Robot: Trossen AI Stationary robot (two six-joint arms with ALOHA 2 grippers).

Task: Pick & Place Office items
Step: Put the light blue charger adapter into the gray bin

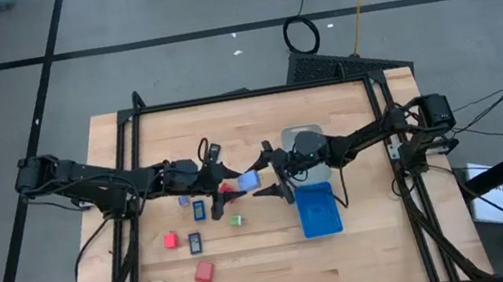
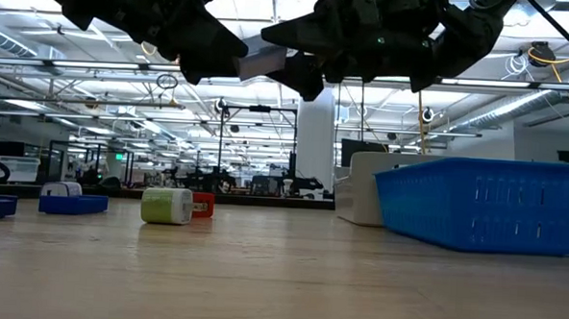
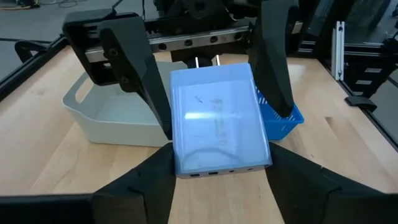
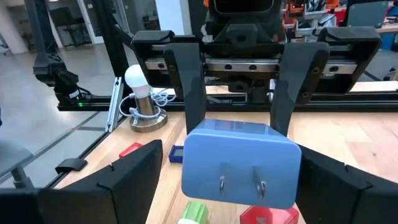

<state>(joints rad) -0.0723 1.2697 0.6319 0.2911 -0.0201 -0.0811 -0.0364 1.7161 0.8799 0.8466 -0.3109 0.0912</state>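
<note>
**Light-blue charger held between 2 grippers above the table's middle**

The left gripper (image 1: 231, 183) is closed on a light-blue charger (image 1: 248, 179), a boxy plug adapter with 2 metal prongs, and holds it in the air over the middle of the table. The right gripper (image 1: 271, 170) faces it from the right with its fingers spread wide on either side of the charger, not yet pressing on it as far as the wrist views show. This looks like a handover between the arms.

The other office items lie on the wood to the left and near side: a red block (image 1: 204, 271), a smaller red block (image 1: 170, 240), a green bit (image 1: 237, 220) and dark blue-and-black pieces (image 1: 199, 210). The blue tray (image 1: 319, 212) sits to the right of centre, with the light-grey tray (image 1: 289, 138) just beyond it on the far side.

What could go wrong: if the left gripper lets go before the right one has closed, the charger falls to the table. If the right fingers close off-centre or on the prongs, the charger could twist or slip out. The 2 grippers are very near each other, so a small misjudged move could knock them together.

No brand, label or writing can be read on the charger or the trays.
</note>
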